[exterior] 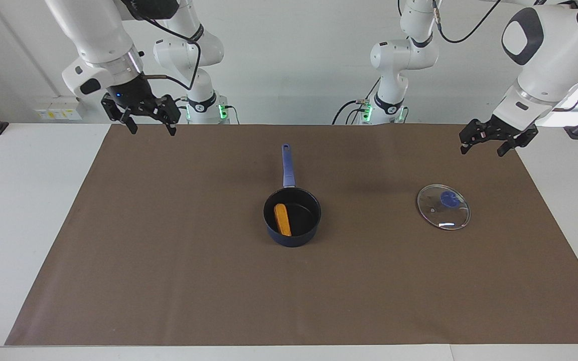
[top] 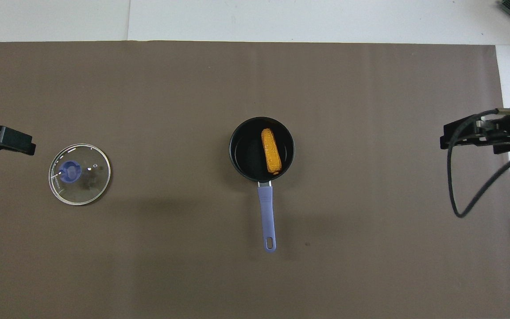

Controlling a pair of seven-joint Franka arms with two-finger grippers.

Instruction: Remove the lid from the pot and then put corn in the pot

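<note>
The navy pot (exterior: 292,233) (top: 242,153) stands mid-mat, its long blue handle (exterior: 287,165) (top: 267,217) pointing toward the robots. The orange-yellow corn (exterior: 282,219) (top: 271,150) lies inside it. The glass lid (exterior: 443,206) (top: 79,174) with a blue knob lies flat on the mat toward the left arm's end. My left gripper (exterior: 486,145) (top: 20,145) is open and empty, raised over the mat edge near the lid. My right gripper (exterior: 152,125) (top: 456,138) is open and empty, raised over the mat's edge at the right arm's end.
A brown mat (exterior: 168,260) (top: 370,248) covers most of the white table (exterior: 13,200). A black cable (top: 458,186) hangs from the right arm.
</note>
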